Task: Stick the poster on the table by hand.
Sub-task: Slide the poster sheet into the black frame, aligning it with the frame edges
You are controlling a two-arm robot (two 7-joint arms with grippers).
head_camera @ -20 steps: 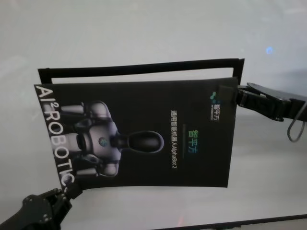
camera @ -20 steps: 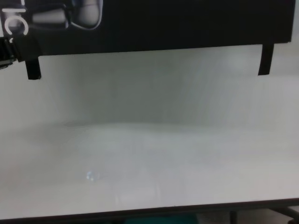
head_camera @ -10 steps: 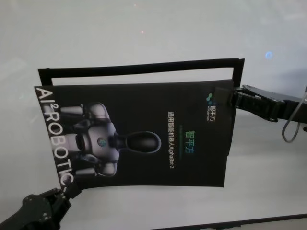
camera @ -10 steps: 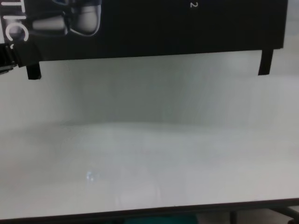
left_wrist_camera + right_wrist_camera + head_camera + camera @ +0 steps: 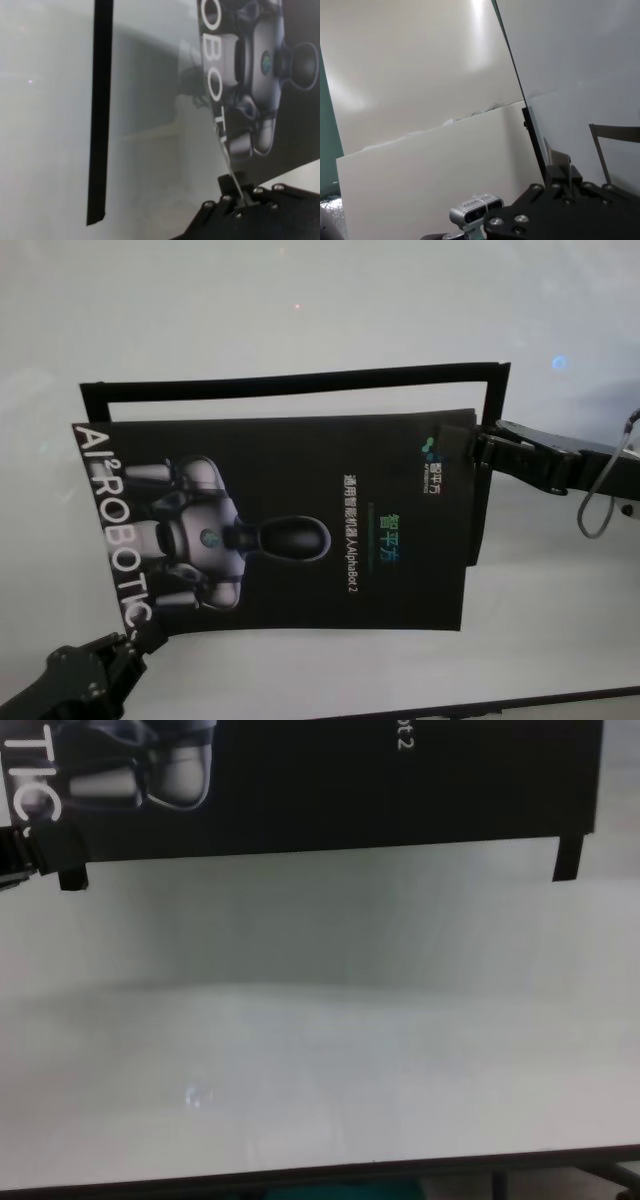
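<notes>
The poster [image 5: 300,530], black and glossy with a grey-white robot picture and "AI²ROBOTIC" lettering, hangs a little above the white table [image 5: 300,300]. My left gripper [image 5: 143,638] is shut on its near-left corner; the left wrist view shows that gripper [image 5: 239,192] pinching the thin sheet edge below the robot print [image 5: 260,65]. My right gripper [image 5: 470,448] is shut on the far-right corner by the small logo. In the right wrist view that gripper [image 5: 565,175] clamps the poster's edge [image 5: 536,145]. The chest view shows the poster's lower part [image 5: 350,790] over the table [image 5: 320,1050].
Narrow black strips [image 5: 300,380] lie on the table as a frame behind and to the right of the poster; their ends [image 5: 568,858] show under it in the chest view. One strip [image 5: 100,110] runs beside the left gripper. The table's dark front edge [image 5: 320,1176] is near.
The right gripper has moved left with its corner, so the poster's right edge has shifted left. In the chest view the poster's lower edge sits lower. The left gripper has barely moved.
</notes>
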